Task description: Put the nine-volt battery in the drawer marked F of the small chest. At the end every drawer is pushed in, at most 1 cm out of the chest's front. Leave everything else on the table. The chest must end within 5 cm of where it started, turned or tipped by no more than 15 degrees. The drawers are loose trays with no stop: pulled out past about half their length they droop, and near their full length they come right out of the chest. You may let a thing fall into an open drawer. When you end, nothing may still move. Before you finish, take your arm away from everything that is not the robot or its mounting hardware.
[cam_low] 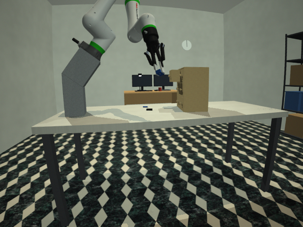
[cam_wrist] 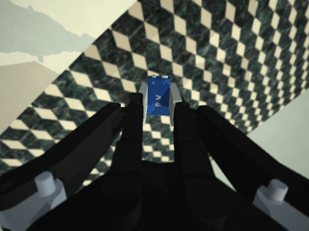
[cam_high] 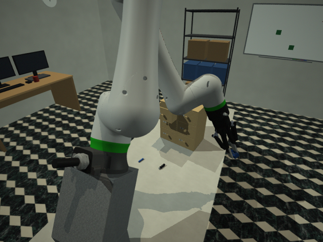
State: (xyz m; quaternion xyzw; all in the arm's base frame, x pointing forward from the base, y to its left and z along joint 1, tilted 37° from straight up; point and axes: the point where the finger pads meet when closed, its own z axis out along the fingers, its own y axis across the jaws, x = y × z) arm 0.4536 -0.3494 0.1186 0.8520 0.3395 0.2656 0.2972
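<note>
My gripper [cam_high: 233,152] [cam_low: 159,70] [cam_wrist: 158,93] is shut on the blue nine-volt battery [cam_high: 235,154] [cam_low: 159,72] [cam_wrist: 159,88], which shows "9 V" in the wrist view. The gripper is tilted and holds it high above the table level, in front of the chest and toward the table's long edge. The small wooden chest [cam_high: 199,129] [cam_low: 196,90] stands upright. One top-row drawer [cam_low: 173,75] sticks out of its front, at about the battery's height in the exterior view. The arm hides part of the chest front in the top view. I cannot read the drawer letters.
A small blue cylinder [cam_high: 141,160] [cam_low: 145,107] and a black cylinder [cam_high: 162,166] [cam_low: 149,109] lie on the white table [cam_high: 172,222] [cam_low: 161,123] between the arm's base and the chest. The wrist view shows the table edge and the checkered floor [cam_wrist: 228,67] below the battery.
</note>
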